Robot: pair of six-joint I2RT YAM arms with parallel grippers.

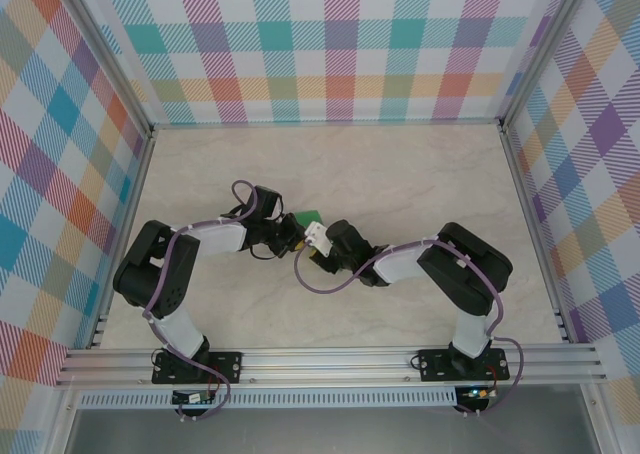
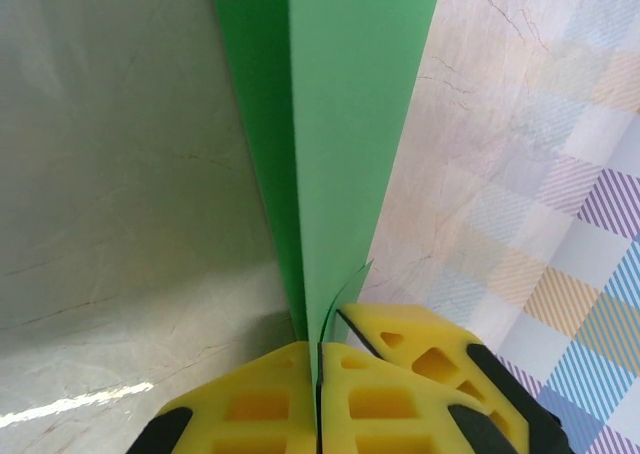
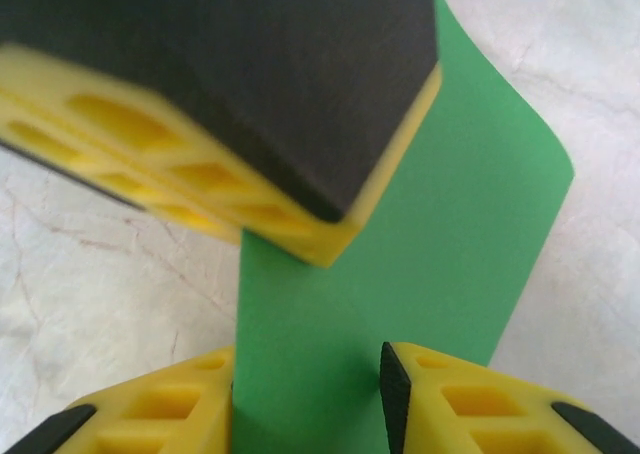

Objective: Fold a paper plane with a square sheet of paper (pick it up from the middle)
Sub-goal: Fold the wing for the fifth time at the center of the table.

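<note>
Lab test cell, plaid walls [image 1: 340, 44], aluminium rails [image 1: 330, 359]

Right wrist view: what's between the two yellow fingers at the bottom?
A bright green folded paper sheet fills the gap between the right tool's yellow fingers, in the right wrist view.

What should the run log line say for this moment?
left gripper: shut on paper | right gripper: open, jaws astride paper | paper: creased, fold unfinished
</note>
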